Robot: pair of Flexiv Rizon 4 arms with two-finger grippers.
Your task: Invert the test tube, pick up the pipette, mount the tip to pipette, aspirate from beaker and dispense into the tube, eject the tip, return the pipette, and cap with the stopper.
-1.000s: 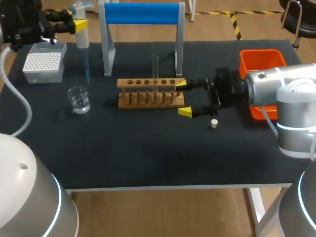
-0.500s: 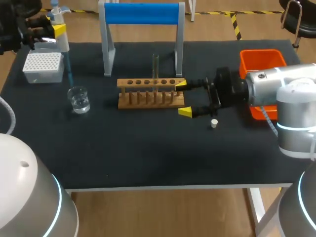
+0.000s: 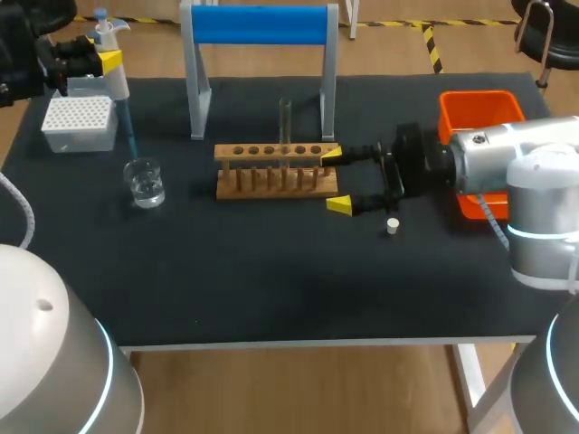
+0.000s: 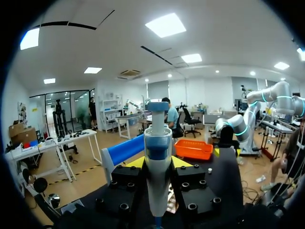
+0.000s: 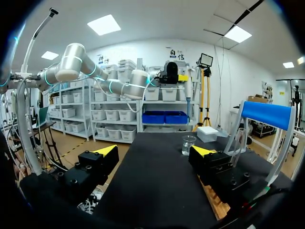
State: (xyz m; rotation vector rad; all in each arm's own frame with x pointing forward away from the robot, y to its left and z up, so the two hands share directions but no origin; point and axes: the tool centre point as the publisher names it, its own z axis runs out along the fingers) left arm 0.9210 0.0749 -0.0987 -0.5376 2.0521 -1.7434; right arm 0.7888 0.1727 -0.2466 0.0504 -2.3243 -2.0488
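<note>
Status: pipette [image 3: 116, 77] over beaker [image 3: 145, 182]

One pipette is clamped by the left gripper [image 4: 158, 164], tip just over one beaker. At one rack [image 3: 276, 172] end the right gripper [image 3: 335, 179] is held wide; one test tube [image 3: 285, 122] is racked upright, with one stopper [image 3: 393, 226] just beside the gripper.

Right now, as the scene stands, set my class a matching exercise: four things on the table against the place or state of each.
Things:
1. pipette
2. test tube
3. stopper
4. beaker

Places or states:
a. upright in the wooden rack
b. holds clear liquid
c. gripped in the left claw
d. lying on the mat beside the right claw

Pairs: 1-c, 2-a, 3-d, 4-b.
</note>
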